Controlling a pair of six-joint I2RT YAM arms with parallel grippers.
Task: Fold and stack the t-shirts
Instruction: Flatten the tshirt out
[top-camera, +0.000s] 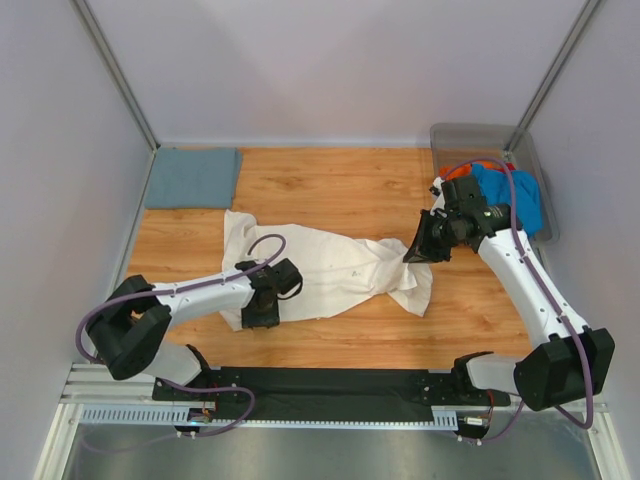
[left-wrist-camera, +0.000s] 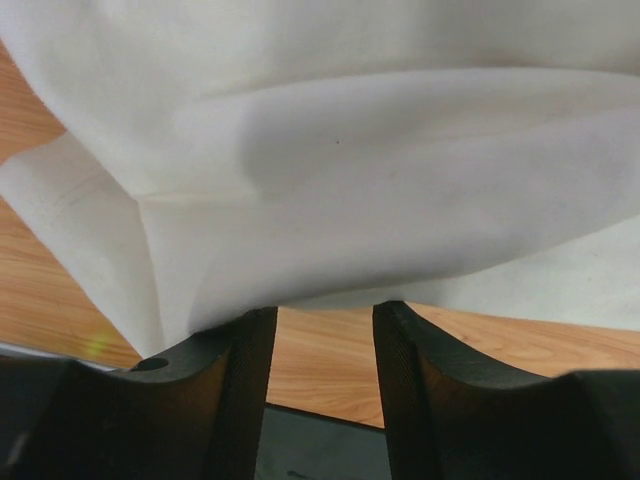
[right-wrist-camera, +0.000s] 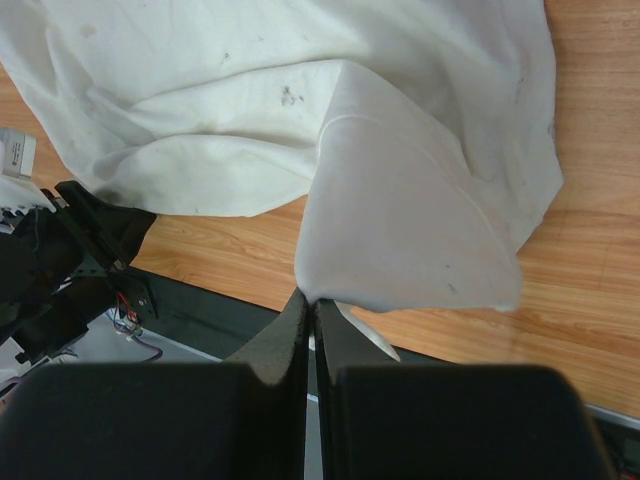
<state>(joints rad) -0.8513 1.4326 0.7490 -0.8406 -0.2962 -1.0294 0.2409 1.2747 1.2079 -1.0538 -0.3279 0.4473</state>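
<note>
The white shirt (top-camera: 330, 265) lies rumpled across the middle of the worktop (top-camera: 330, 185). It looks thin, limp and light, so I'd expect it to sag and slide rather than keep a shape, and it's best taken by a hem or corner at each end and drawn taut. The right pincer (right-wrist-camera: 312, 300) is clenched on a corner fold at the shirt's right end, while the left pincer (left-wrist-camera: 322, 318) is released, jaws apart at the near-left edge with cloth brushing one finger. A grey-blue shirt (top-camera: 192, 178) sits folded in the far-left corner.
</note>
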